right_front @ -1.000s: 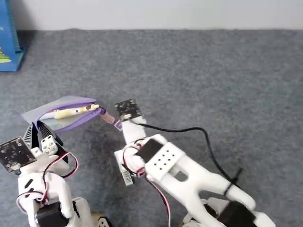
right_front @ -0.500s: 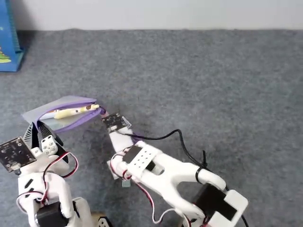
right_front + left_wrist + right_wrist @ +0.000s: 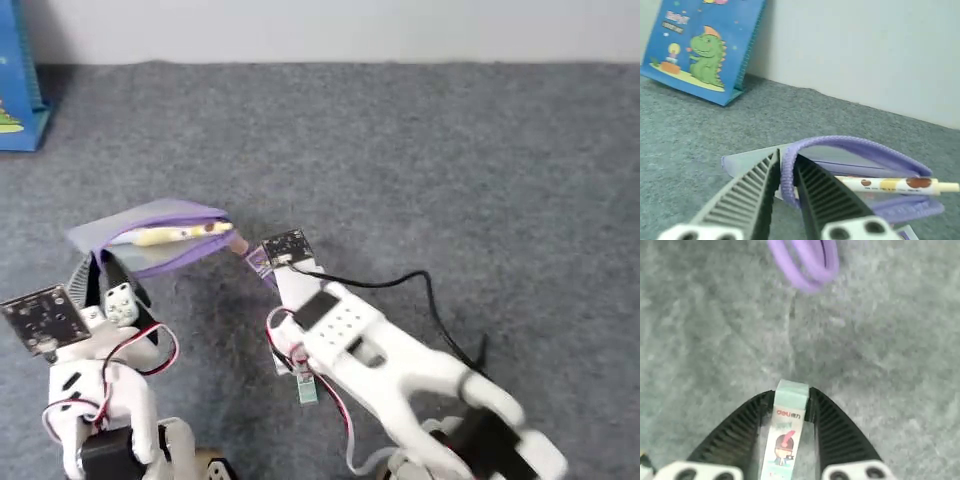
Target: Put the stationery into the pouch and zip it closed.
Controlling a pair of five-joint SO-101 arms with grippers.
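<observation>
Purple fabric is catching the eye first: the pouch (image 3: 150, 232) is sitting at the left of the grey felt-like surface (image 3: 450, 180), its zip undone and its mouth gaping toward the right. The left pincer (image 3: 786, 167) is pinching the near-left edge of the pouch, its two ribbed black jaws drawn narrow on the purple zip band, so that the mouth is being held open. A cream pen (image 3: 890, 184) with brown spots is lying inside the pouch along its length, and its tip is poking out at the right end. The right arm is standing just to the right of the pouch, bending down over the surface. The right pincer (image 3: 789, 396) is pointing down at the surface and is holding an eraser (image 3: 787, 432) in a printed sleeve, clamped upright between its jaws with the pale green end sticking out past the tips. In the right wrist view the purple end of the pouch is lying beyond the eraser, apart from it. A blue desk calendar (image 3: 705, 45) with a green dinosaur is standing in front of the white wall (image 3: 865, 50) at the far left.
</observation>
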